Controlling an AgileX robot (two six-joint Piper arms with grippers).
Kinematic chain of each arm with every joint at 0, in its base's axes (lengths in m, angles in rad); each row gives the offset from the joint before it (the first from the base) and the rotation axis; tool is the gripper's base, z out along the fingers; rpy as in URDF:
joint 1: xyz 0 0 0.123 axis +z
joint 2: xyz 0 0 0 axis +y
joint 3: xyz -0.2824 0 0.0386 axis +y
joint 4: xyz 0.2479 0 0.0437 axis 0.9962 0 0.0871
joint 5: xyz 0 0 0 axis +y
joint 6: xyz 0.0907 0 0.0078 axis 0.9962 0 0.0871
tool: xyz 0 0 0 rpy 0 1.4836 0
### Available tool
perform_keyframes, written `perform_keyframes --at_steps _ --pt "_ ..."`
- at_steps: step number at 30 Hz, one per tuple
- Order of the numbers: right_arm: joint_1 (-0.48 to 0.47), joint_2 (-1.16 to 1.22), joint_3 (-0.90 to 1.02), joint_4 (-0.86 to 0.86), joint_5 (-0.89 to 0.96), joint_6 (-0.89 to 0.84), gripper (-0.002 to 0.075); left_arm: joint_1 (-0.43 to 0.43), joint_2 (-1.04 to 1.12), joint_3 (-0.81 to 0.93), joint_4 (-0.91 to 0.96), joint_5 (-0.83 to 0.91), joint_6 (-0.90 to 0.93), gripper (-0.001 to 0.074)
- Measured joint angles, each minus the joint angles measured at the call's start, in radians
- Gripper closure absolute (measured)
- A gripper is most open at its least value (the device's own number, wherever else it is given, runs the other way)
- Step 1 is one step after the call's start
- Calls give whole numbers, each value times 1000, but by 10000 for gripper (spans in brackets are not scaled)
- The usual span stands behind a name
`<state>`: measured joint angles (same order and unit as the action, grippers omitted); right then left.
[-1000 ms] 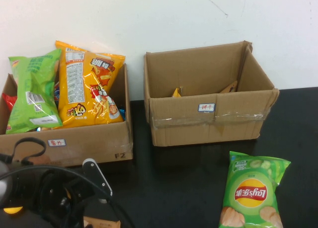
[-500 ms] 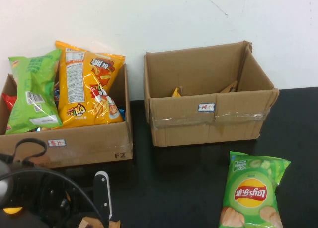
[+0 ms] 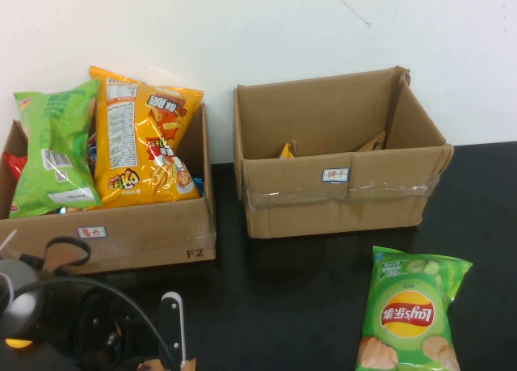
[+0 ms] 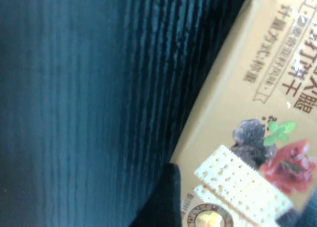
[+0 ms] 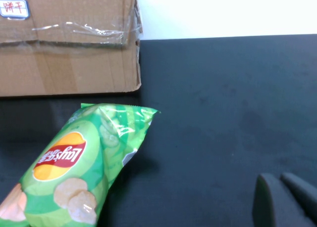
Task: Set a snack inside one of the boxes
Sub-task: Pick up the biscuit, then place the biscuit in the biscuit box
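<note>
Down at the near left edge of the table, the left gripper (image 3: 166, 351) hangs low over a tan cracker packet (image 4: 247, 138), whose corner peeks out beneath it in the high view. From the left wrist camera, the packet fills one side, printed with stacked crackers, dark fruit and a red slice, lying flat on the black table (image 3: 299, 298). A dark finger (image 4: 166, 197) of the gripper touches the packet's edge, but the fingers are spread wide, not closed on it. The left arm's dark body and looping cables crowd the corner around it.

Just behind the left arm stands the left box (image 3: 145, 233), packed with an orange chip bag (image 3: 141, 141) and a green snack bag (image 3: 52, 149), both standing upright and leaning on each other. Beside it, a small gap apart, stands the right box (image 3: 339, 197), with a white label on its front wall and only a bit of yellow showing inside.

The right gripper (image 5: 287, 202) shows only in its own wrist camera, above bare table, its two dark fingers lying close together with nothing between them. Near it, in front of the right box, a green Lay's bag (image 3: 412, 310) lies flat on the table.
</note>
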<state>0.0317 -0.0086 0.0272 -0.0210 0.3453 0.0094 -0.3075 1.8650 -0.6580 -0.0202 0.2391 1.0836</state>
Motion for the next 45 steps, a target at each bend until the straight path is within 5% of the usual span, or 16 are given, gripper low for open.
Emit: perform_keyframes --at_steps 14,17,21,30,45 --pt "0 0 0 0 0 0 727 0 32 -2 0 -29 12 43" --pt "0 0 0 0 0 0 727 0 37 -2 -8 -27 12 114" --pt "0 0 0 0 0 0 727 0 41 -2 -27 -14 12 303" --pt "0 0 0 0 0 0 727 -4 -72 -2 -105 -30 -11 296" --pt "0 0 0 0 0 0 727 -67 -469 -115 -778 -210 -142 296"
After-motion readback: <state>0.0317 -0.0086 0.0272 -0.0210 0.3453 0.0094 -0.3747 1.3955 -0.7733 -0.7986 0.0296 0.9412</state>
